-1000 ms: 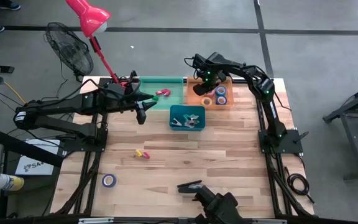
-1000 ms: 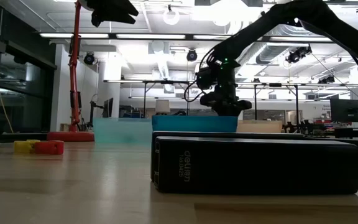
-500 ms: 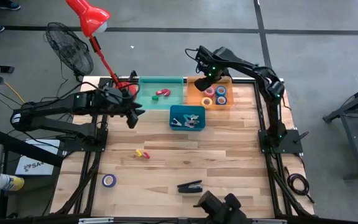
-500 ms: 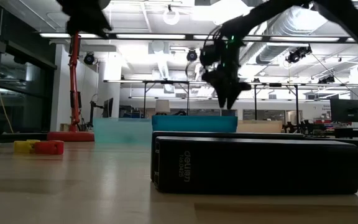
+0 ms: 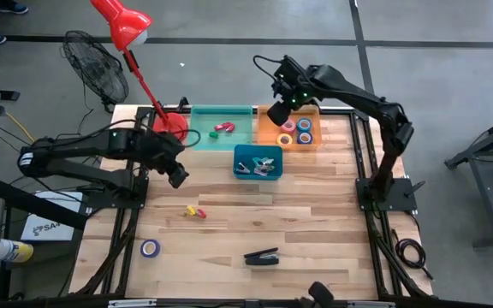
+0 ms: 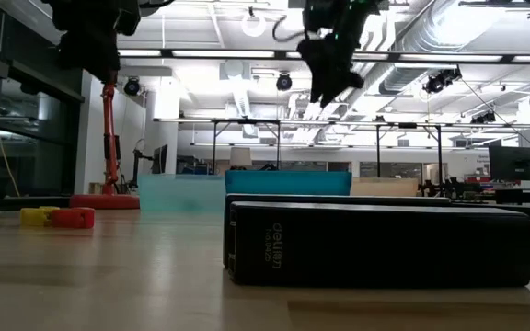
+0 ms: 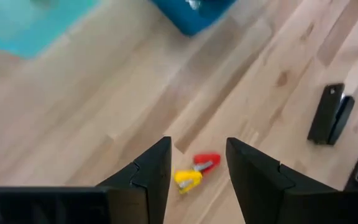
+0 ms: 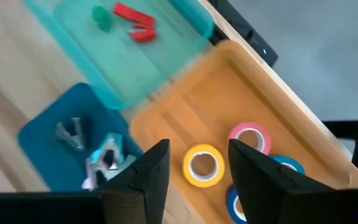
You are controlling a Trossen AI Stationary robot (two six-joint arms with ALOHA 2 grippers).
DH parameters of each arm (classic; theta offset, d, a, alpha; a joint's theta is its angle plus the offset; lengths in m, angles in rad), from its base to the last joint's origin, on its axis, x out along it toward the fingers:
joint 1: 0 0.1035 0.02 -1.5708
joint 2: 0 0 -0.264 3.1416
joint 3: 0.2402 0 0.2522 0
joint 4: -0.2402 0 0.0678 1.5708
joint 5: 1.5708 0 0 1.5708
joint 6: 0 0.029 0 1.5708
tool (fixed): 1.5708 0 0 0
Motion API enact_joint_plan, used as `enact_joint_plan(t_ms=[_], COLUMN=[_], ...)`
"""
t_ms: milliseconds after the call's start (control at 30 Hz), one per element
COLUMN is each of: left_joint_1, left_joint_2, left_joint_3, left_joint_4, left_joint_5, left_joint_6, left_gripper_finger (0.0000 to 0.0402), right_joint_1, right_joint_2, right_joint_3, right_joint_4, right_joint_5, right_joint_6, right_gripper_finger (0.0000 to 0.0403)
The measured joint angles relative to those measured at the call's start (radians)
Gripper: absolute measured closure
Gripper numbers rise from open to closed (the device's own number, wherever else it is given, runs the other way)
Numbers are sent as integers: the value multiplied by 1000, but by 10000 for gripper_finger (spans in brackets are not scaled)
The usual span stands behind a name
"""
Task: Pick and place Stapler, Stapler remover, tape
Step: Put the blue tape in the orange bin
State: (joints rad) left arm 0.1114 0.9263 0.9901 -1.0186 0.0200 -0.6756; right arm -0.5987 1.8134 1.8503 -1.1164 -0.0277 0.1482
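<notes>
left gripper point(image 5: 176, 175): jaws apart, empty, above tabletop point(image 5: 315, 222)
right gripper point(image 5: 279, 92): jaws apart, empty, over orange tray point(image 5: 270, 116)
stapler point(image 5: 262, 256): near front edge

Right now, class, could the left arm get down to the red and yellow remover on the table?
Probably yes. The left gripper hangs open above the remover, which lies alone on bare table. The stapler sits well off to one side.

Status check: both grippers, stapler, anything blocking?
Left gripper open, empty, above staple removers. Right gripper open, empty, over orange tray. Stapler on table, untouched. Path unobstructed.
</notes>
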Motion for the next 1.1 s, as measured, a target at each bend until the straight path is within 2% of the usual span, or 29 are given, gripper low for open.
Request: enact_joint_plan(t_ms=[200, 567, 767, 967, 1100], left_joint_1=[-143, -512, -677, -811, -890], left_joint_2=[8, 40, 152, 307, 401], left_joint_3=[-41, -159, -166, -166, -166], left_joint_4=[-12, 31, 58, 72, 163], left_joint_5=[-14, -77, -83, -6, 31], left_joint_6=[-130, -574, -813, -1117, -1271], left_gripper_finger=[250, 250, 250, 250, 250], right_joint_1=[53, 138, 168, 192, 202], right_joint_2=[-72, -153, -155, -155, -155], right_joint_3=[0, 0, 0, 0, 0], right_joint_4=[-6, -19, -50, -54, -54], right_joint_5=[55, 98, 103, 104, 104], right_joint_6=[-1, -1, -18, -19, -18], right_gripper_finger=[249, 249, 249, 249, 249])
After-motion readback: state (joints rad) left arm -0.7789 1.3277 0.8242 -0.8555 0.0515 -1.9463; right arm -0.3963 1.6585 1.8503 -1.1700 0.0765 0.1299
